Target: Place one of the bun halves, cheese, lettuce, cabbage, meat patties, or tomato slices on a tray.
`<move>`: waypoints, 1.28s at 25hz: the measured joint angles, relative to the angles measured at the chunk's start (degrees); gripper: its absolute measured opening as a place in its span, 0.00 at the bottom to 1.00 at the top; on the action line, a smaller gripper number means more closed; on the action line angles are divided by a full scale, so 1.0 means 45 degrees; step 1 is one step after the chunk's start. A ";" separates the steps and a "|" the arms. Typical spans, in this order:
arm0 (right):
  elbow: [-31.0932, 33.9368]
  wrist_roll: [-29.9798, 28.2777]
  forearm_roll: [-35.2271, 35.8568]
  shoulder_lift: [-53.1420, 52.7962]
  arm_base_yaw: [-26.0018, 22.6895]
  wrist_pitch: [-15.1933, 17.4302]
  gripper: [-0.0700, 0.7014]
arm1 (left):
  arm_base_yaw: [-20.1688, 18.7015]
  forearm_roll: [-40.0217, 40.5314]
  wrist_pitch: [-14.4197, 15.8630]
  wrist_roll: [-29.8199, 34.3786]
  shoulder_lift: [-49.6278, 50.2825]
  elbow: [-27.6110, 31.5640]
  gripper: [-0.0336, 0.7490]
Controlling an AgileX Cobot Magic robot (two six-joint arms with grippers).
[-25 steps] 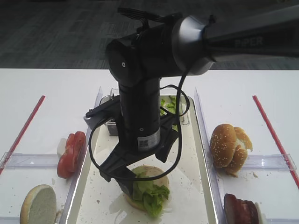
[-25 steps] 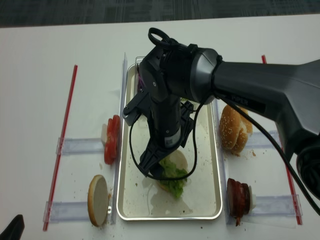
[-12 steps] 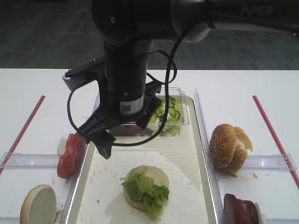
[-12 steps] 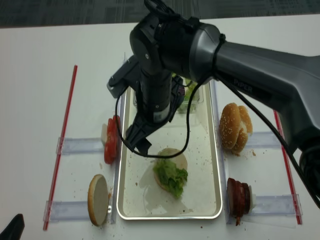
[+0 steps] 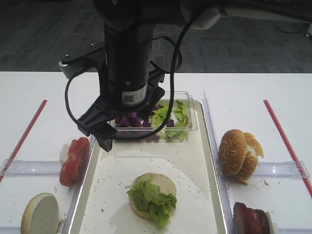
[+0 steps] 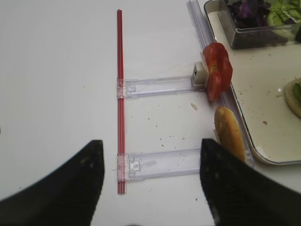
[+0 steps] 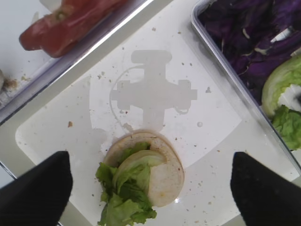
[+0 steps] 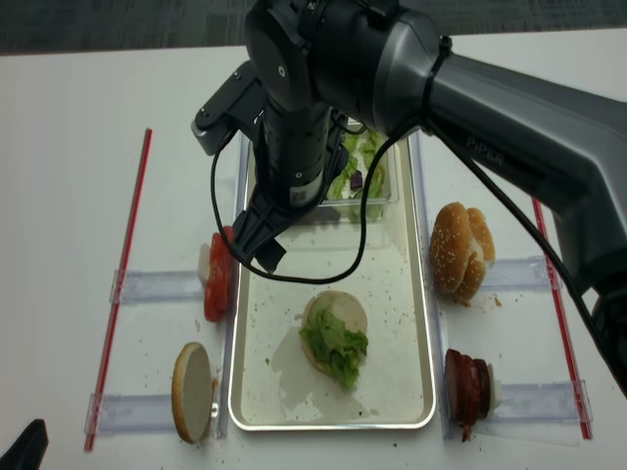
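Observation:
A pale bun half (image 5: 155, 187) lies on the cream tray (image 5: 192, 161) with lettuce (image 5: 148, 200) on top. My right gripper (image 5: 96, 135) hangs open and empty above the tray's left rim, apart from the bun; in the wrist view its fingers (image 7: 35, 193) flank the bun half (image 7: 164, 172) far below. Tomato slices (image 5: 74, 160) and another bun half (image 5: 40, 214) lie left of the tray, sesame bun halves (image 5: 238, 153) and meat patties (image 5: 251, 219) to the right. Cabbage (image 5: 130, 120) fills a tub. My left gripper (image 6: 150, 188) is open over bare table. No cheese shows.
The clear tub (image 5: 187, 127) with cabbage and more lettuce (image 5: 175, 116) sits at the tray's far end. Red straws (image 5: 24, 136) and clear plastic rails (image 5: 34, 167) lie on the white table on both sides. The right arm's cable loops above the tub.
My right gripper has lifted off the lettuce-topped bun and swung up toward the back left. The lettuce stays on the bun.

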 joint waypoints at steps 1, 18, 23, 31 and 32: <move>0.0000 0.0000 -0.0056 0.0000 0.0000 0.0000 0.99 | 0.0000 0.0000 0.0000 0.0000 0.0000 0.0000 0.57; 0.0000 -0.0411 -0.0588 0.0000 -0.0793 0.0063 0.99 | 0.0000 0.0000 0.0000 0.0000 0.0000 0.0000 0.57; 0.0000 -0.0518 -0.0478 0.0000 -0.2119 0.0063 0.99 | 0.0000 0.0000 0.0000 0.0000 0.0000 0.0000 0.57; 0.0000 -0.0541 -0.0328 0.0000 -0.4460 0.0063 0.97 | 0.0000 0.0000 0.0000 0.0000 0.0000 0.0000 0.57; 0.0000 -0.0541 -0.0328 0.0000 -0.4810 0.0063 0.97 | 0.0000 0.0000 0.0000 0.0000 0.0000 0.0000 0.57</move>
